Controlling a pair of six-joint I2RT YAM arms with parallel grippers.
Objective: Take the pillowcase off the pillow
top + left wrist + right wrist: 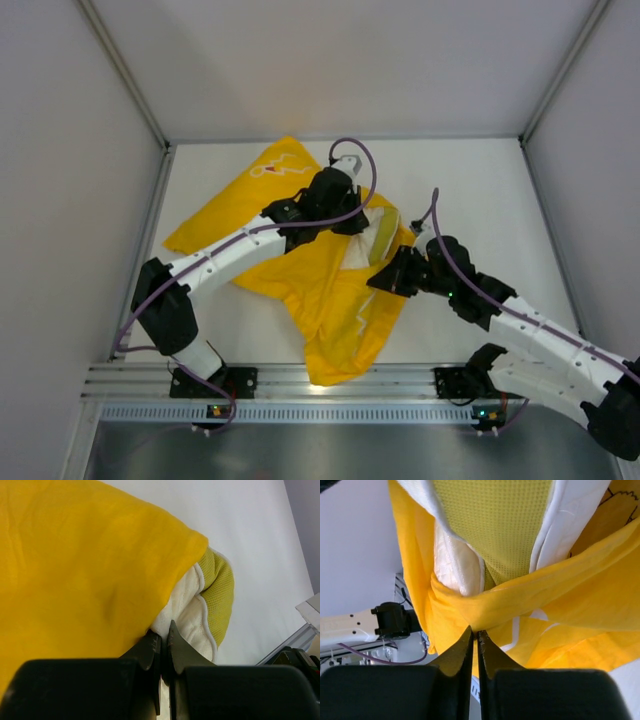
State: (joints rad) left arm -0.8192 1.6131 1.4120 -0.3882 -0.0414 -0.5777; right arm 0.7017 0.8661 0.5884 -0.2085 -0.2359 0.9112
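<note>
Closest in, the left gripper [161, 642] is pinched shut just where the cream pillow [192, 615] pokes out of the yellow pillowcase [75, 570] at mid-table; what it nips I can't tell. Rightward, the right gripper [475, 634] is closed on the case's hem. The peeling looks to be in hand, and next I'd say that hem needs drawing back along the pillow.

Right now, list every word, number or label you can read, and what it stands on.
No text can be read in any view.
pillowcase: white outline marks near its far corner, too small to read as letters.
pillow: no print in view.
</note>
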